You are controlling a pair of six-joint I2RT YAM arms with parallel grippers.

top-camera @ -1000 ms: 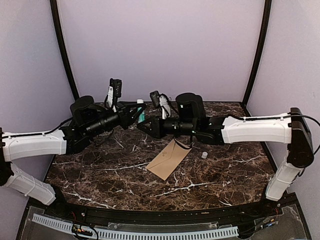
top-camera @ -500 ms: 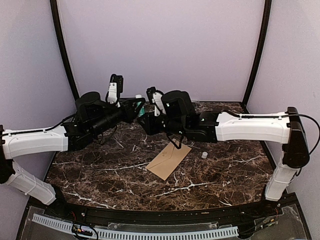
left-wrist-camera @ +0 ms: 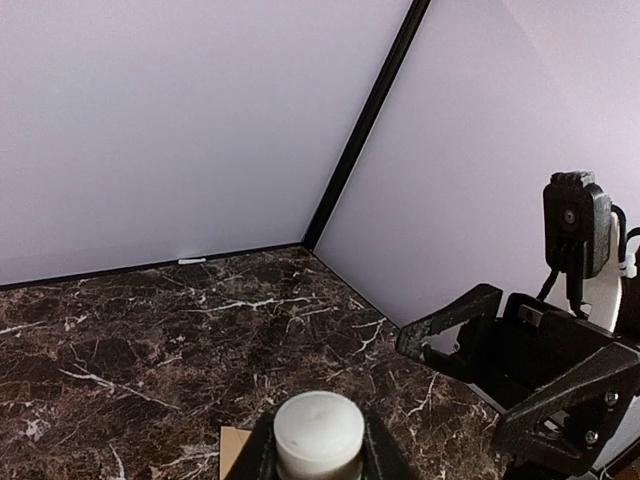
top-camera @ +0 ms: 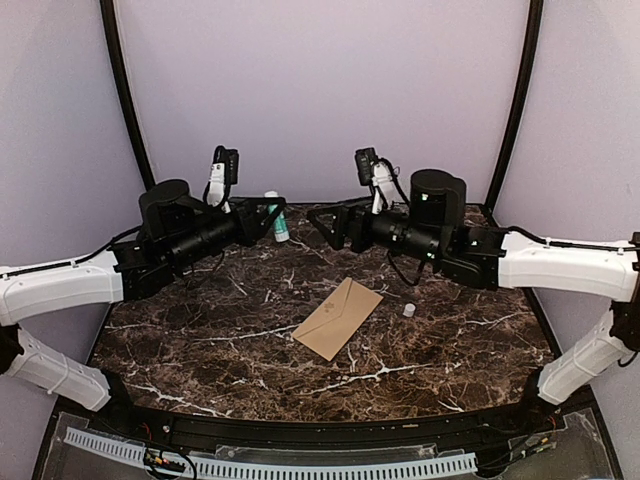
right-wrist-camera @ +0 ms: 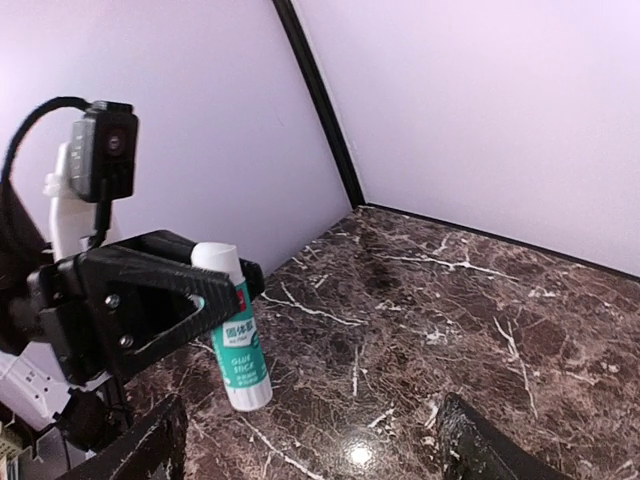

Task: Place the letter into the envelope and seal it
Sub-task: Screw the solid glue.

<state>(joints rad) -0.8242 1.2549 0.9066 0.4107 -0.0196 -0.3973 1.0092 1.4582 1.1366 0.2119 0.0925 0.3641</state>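
The dark marble table [top-camera: 200, 340] fills the floor of a lilac-walled booth. The left arm [top-camera: 70, 285] comes in from the left edge and the right arm [top-camera: 560, 265] from the right, both stretched toward the back of the table. Their wrists face each other above the far middle.

The envelope [top-camera: 338, 318] lies flat near the centre of the table. It is turned on a diagonal, one short end toward the back right and the other toward the near left. It sits nearer the front than both grippers and well apart from them, and nothing touches it. The left wrist view catches only one tan corner at its bottom edge.

The left gripper [top-camera: 268, 215] has its jaws clamped on a glue stick [right-wrist-camera: 238, 345]. The stick is upright with a slight lean, with a white top and a teal and white label. The fingers [right-wrist-camera: 150, 300] press its upper half. The base hangs well above the back of the table, and does not touch the marble.

The right gripper [top-camera: 322, 226] points at the stick from just beside it. Its jaws are spread wide and grip nothing. Its own wrist view shows one finger in each bottom corner, with bare table between them.

A small white cylinder [top-camera: 408, 311] stands on the table to the right of the envelope, near it but apart.
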